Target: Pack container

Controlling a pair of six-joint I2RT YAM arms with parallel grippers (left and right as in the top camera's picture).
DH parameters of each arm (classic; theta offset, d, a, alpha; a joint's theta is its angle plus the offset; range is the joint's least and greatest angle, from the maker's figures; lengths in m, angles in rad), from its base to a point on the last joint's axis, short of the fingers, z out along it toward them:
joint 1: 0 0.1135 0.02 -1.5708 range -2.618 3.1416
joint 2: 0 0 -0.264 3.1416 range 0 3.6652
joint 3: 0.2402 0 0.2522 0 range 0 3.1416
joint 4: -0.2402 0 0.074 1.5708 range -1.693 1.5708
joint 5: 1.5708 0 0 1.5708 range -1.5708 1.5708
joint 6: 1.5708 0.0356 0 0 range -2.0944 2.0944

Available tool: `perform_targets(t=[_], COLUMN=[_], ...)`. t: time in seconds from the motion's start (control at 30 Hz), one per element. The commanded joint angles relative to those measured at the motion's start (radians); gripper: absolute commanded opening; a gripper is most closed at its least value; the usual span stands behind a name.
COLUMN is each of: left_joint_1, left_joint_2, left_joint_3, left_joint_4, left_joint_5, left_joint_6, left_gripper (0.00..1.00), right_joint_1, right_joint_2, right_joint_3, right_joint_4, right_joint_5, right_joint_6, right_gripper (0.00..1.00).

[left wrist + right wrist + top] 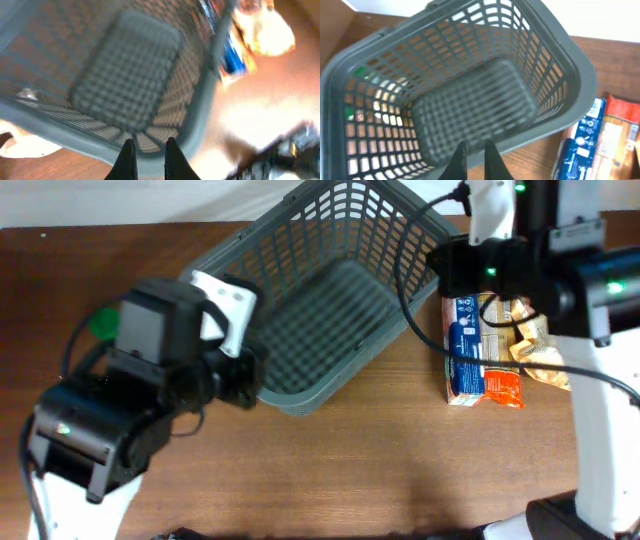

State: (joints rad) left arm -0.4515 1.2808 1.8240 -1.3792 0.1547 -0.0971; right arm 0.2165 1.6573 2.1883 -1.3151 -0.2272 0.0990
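Dark grey plastic basket (320,300): lattice walls, thick rim, grid floor in full view. It lies askew on the far middle of the brown wood surface (380,470). Its far corner reaches the far edge, where the wood meets a white backdrop.

Open room: a broad bare stretch of wood runs along the near side, between the two arms. A narrow strip of wood separates the basket's right wall from the goods beside it.

Left fingers (131,157): dark pair, parted by a narrow gap, nothing between them. They hang high above the basket's left part. The wrist view is blurred.

Right fingers (460,157): dark pair, also parted by a narrow gap, nothing held. They stand outside the basket's right rim, facing across its opening, apart from the plastic.

Blue and white packet (468,350): flat on the wood, right of the basket.

Yellow bag (540,355): crumpled, touching the packet's right side, partly under the right arm.

Black cable (402,290): loops over the basket's right corner towards the packet.

Small green item (100,323): left of the basket, mostly hidden by the left arm; kind not discernible.
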Motion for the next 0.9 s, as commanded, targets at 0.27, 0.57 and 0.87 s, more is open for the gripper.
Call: perform_targets(t=[0.27,0.57,0.87], left_joint_1=[-0.368,-0.41,-0.41], left_joint_2=[0.152,0.288,0.372], left_joint_3=[0.013,0.01,0.009], left_joint_4=[-0.171,-0.161,-0.171], left_joint_5=[-0.069,-0.126,-0.175], left_joint_6=[0.231,0.232,0.272], left_gripper=[0.02,0.02,0.02], right_joint_1=[0.006,0.005,0.005], right_joint_2=[0.178,0.248,0.253], right_joint_3=[0.018,0.017,0.009], right_joint_4=[0.021,0.029,0.017], right_joint_5=[0.09,0.108,0.113], right_joint_6=[0.079,0.078,0.074], right_gripper=[0.04,0.04,0.04])
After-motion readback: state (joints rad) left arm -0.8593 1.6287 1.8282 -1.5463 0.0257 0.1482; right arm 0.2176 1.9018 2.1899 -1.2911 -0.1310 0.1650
